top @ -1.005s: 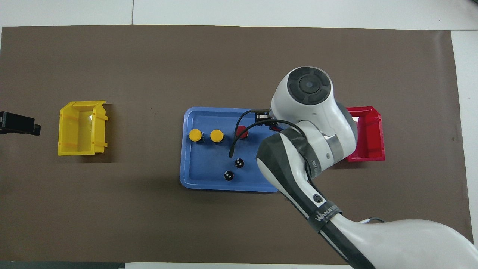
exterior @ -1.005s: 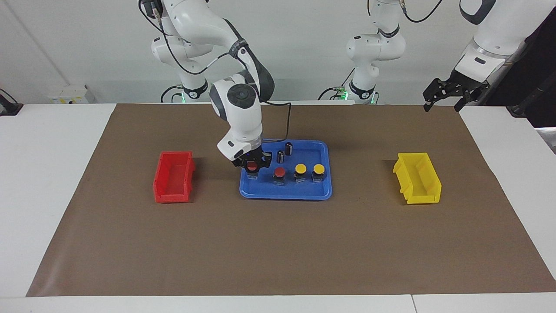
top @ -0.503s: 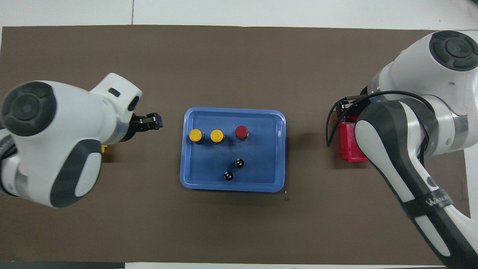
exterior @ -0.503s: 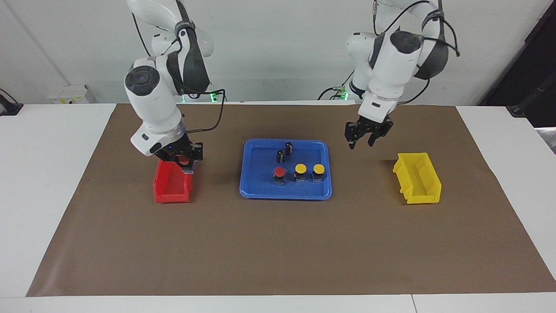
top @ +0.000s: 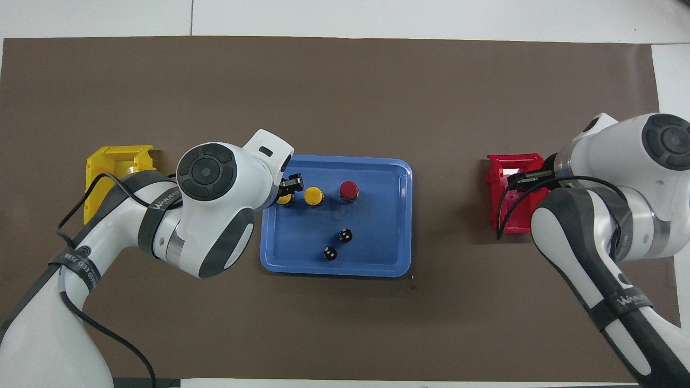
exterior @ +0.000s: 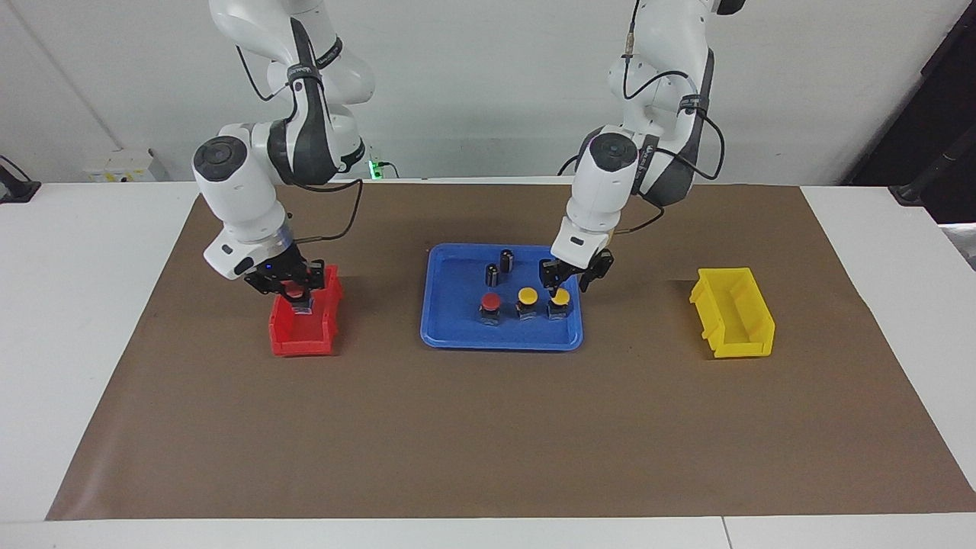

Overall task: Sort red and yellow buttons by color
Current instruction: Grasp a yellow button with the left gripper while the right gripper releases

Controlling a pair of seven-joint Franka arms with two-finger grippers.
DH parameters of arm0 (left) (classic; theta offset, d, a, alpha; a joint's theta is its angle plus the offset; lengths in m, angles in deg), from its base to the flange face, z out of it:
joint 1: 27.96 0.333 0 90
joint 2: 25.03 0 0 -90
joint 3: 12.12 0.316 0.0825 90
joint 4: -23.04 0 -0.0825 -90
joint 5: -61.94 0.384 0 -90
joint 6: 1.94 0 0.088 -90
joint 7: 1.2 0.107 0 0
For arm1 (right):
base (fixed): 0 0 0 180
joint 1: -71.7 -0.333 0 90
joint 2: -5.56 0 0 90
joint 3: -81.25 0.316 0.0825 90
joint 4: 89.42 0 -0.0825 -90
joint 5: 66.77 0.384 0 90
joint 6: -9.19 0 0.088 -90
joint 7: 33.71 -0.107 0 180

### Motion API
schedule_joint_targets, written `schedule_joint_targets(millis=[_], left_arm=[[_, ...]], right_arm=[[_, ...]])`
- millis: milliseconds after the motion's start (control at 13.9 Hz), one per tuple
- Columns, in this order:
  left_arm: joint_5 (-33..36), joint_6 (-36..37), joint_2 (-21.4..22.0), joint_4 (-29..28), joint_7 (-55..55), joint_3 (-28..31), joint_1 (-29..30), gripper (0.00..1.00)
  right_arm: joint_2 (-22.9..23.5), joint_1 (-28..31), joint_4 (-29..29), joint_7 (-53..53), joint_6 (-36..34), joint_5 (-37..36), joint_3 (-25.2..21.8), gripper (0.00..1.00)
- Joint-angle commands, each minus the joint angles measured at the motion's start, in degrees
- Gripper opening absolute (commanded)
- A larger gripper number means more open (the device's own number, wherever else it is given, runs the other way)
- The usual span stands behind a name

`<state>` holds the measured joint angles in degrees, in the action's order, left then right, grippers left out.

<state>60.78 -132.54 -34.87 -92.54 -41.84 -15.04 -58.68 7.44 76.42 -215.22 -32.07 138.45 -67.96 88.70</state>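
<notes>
My right gripper [exterior: 294, 290] is shut on a red button [exterior: 293, 287] and holds it over the red bin [exterior: 303, 335], low at its rim. In the overhead view the right arm hides this gripper and part of the red bin [top: 506, 175]. My left gripper [exterior: 566, 279] is open, just above the yellow button [exterior: 560, 296] at the left arm's end of the blue tray [exterior: 499, 341], fingers either side of its cap. In the overhead view the left gripper [top: 291, 186] partly covers that button [top: 284, 200]. A second yellow button [exterior: 527, 295] and a red button [exterior: 490, 302] stand beside it.
Two capless black cylinders [exterior: 492, 274] [exterior: 507, 259] stand in the tray, nearer the robots than the buttons. The yellow bin [exterior: 733, 314] sits toward the left arm's end of the brown mat; the left arm partly covers it in the overhead view [top: 116, 160].
My left gripper has swung from near the yellow bin to over the tray's end yellow button. My right gripper has carried the red button further over the red bin and a little lower.
</notes>
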Motion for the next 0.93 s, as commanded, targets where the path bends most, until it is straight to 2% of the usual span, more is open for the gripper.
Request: schedule_joint_targets(millis=[0, 359, 431, 503, 574, 718, 862], left_arm=[[0.5, -1.1, 0.0, -0.3, -1.2, 1.0, -1.5, 0.68], [0.5, -1.8, -1.7, -0.8, -1.7, 1.1, -2.1, 0.68], [0.5, -1.7, -1.7, -0.9, -1.8, 1.1, -2.1, 0.54], [0.5, -1.6, -1.7, -0.9, -2.2, 1.1, -2.1, 0.13], [0.5, -1.7, -1.7, -0.8, -2.5, 1.1, -2.0, 0.02], [0.5, 2.2, -1.1, 2.1, -2.5, 1.1, -1.6, 0.01], [0.5, 15.7, 1.8, 9.1, -1.2, 1.9, 0.0, 0.01]], right_arm=[[-2.9, 0.6, -6.3, 1.1, 5.5, 0.6, 0.5, 0.28], [-3.0, 3.1, -9.9, 4.5, 9.6, 0.6, 0.5, 0.29], [-3.1, 3.4, -10.1, 4.8, 9.6, 0.7, 0.5, 0.32], [-3.1, 3.4, -10.2, 4.8, 9.6, 0.6, 0.5, 0.32], [-3.1, 3.4, -10.2, 4.7, 9.6, 0.7, 0.5, 0.33], [-3.1, 3.3, -10.2, 4.6, 9.6, 0.7, 0.5, 0.35], [-3.1, 3.1, -10.2, 4.6, 9.6, 0.7, 0.5, 0.39]])
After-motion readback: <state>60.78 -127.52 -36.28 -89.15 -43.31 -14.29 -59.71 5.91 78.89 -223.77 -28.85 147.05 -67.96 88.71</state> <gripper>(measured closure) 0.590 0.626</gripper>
